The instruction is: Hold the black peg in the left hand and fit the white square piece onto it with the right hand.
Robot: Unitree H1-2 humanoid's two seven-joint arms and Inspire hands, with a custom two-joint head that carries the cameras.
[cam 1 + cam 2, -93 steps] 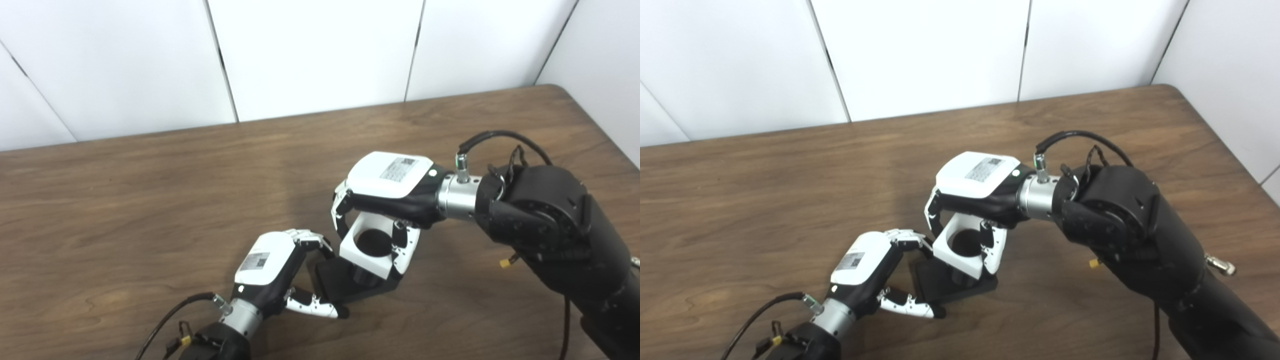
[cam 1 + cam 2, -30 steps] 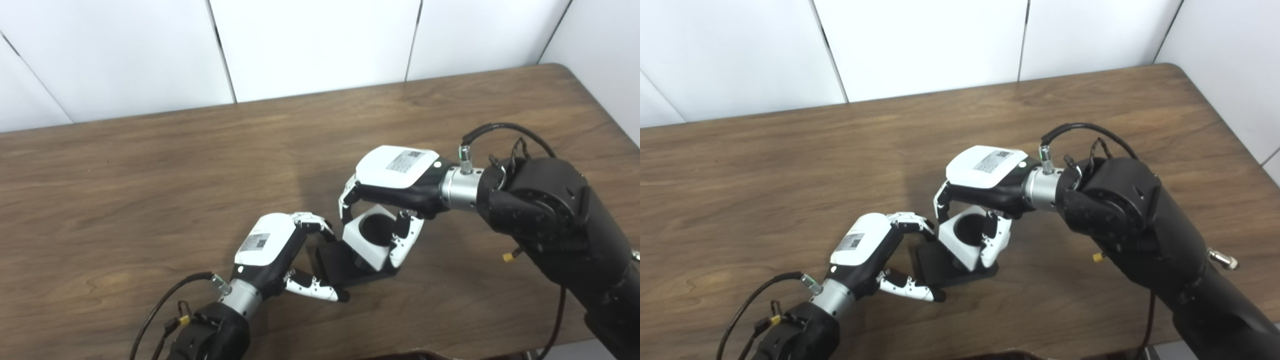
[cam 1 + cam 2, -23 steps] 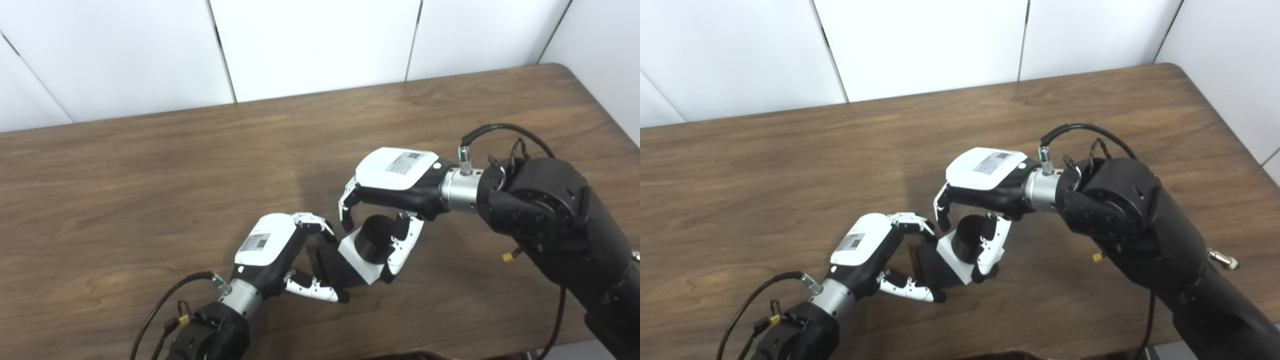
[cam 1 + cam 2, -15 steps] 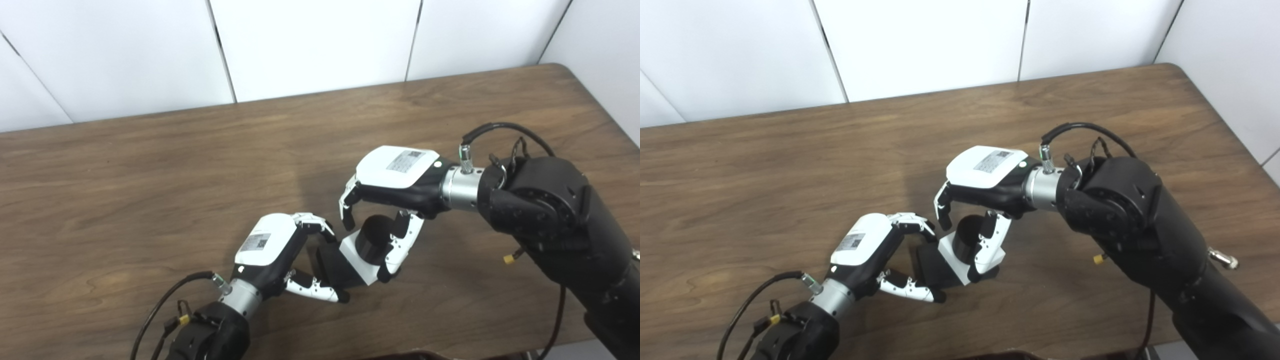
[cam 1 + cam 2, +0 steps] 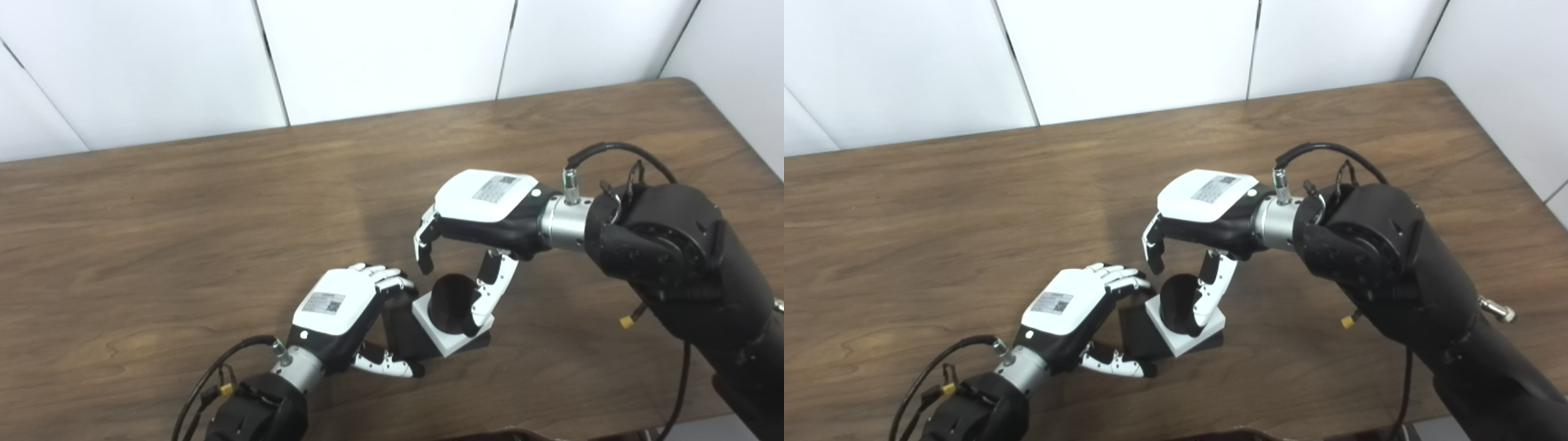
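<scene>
- You are risking a snag as the right robot hand (image 5: 471, 245) is hanging just above the white square piece (image 5: 450, 331): its thumb is lying against the black peg (image 5: 446, 297), and lifting carelessly could be dragging piece and peg askew.
- Your right robot hand is looking open, fingers spread and arched over the peg, gripping nothing that shows.
- Your left robot hand (image 5: 343, 306) is at the left edge of the peg's black base (image 5: 401, 331); whether it is truly clamping, you cannot tell, so a loose hold could be letting the base slide on the bench (image 5: 184, 214).
- The piece is sitting low around the peg, lower centre of the frame, directly below the right robot hand and just right of the left.
</scene>
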